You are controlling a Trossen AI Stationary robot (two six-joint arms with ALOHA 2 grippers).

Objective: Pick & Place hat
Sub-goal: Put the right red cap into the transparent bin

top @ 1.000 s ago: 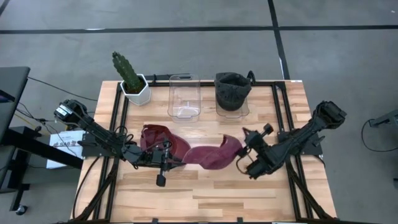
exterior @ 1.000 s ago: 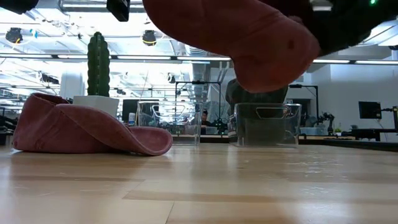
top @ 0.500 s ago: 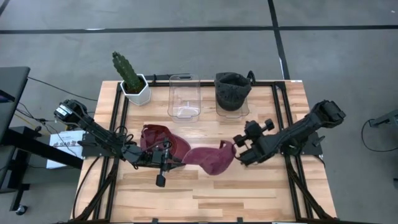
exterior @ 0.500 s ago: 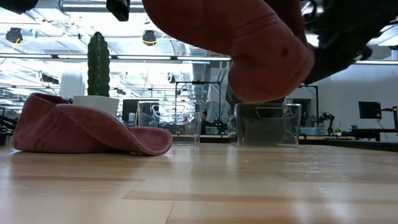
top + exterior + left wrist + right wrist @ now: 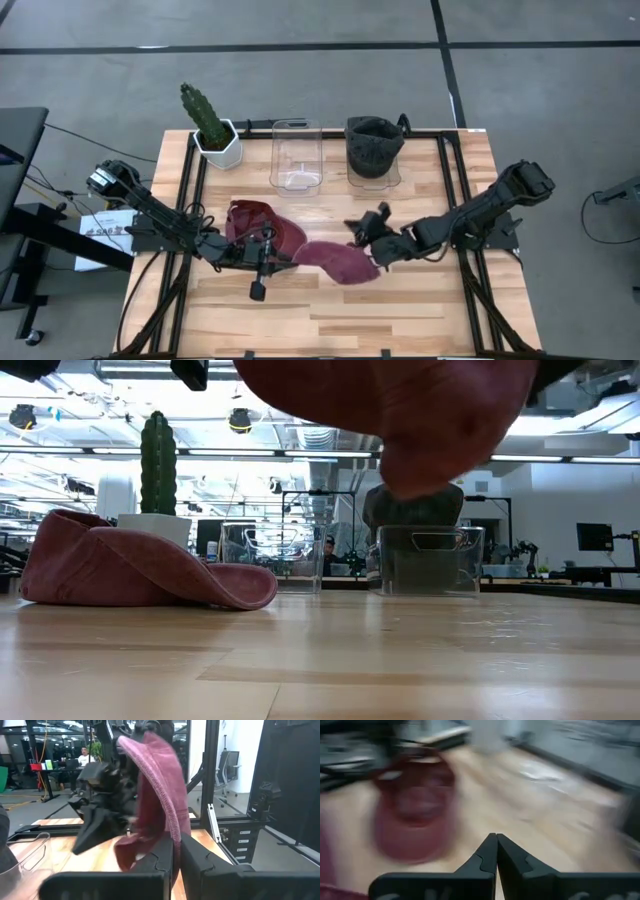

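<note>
One tool is clenched on one maroon hat (image 5: 335,262), lifted mid-bench: the left tool (image 5: 176,851). Next, judging, carry it to a placement spot.

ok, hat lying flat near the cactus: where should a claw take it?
Likely the brim edge of the flat hat, which lies thin on the table toward the bins. Come from that side, low and level: the crown is a soft dome with nothing to pinch.
</note>
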